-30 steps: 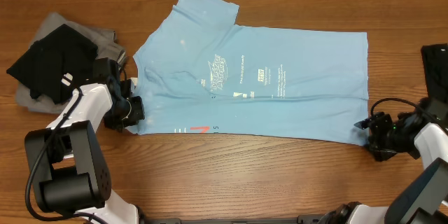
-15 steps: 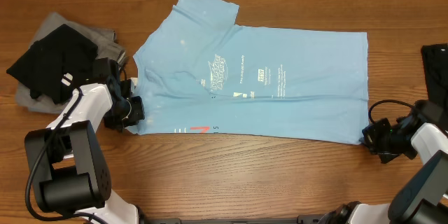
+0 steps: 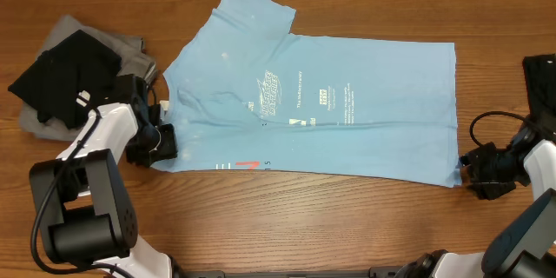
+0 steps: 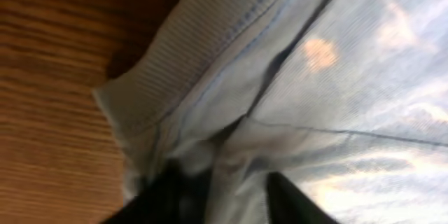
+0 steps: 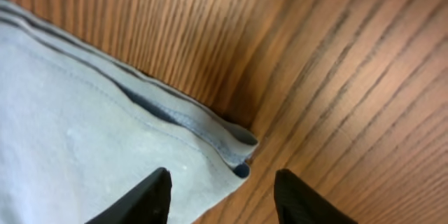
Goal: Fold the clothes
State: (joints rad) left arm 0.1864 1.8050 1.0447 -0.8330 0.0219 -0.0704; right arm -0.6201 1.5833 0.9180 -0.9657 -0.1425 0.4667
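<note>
A sky-blue T-shirt point(image 3: 347, 130) lies spread flat at the centre of a wooden table point(image 3: 287, 226). Its white lettering point(image 3: 274, 89) faces up, and one sleeve point(image 3: 256, 9) points toward 12 o'clock.

At the shirt's 8 o'clock corner, the left gripper point(image 3: 165, 142) is opening around a bunch of blue fabric. The left wrist view shows cloth gathered between its dark fingers point(image 4: 287, 196), just beside the ribbed collar point(image 4: 203, 49).

At the 4 o'clock corner, the right gripper point(image 3: 469, 167) sits low on the wood at the hem. Its fingers point(image 5: 143, 196) are spread wide apart, and the doubled hem corner point(image 5: 241, 157) lies in the gap between them, held by neither.

A small pink-red mark point(image 3: 248, 164) shows near the shirt's 6 o'clock edge. A black garment point(image 3: 65, 74) rests on a grey garment point(image 3: 65, 28) at the table's 10 o'clock, apart from the shirt. A dark object point(image 3: 543, 78) sits at the 3 o'clock edge, cut off by the frame.
</note>
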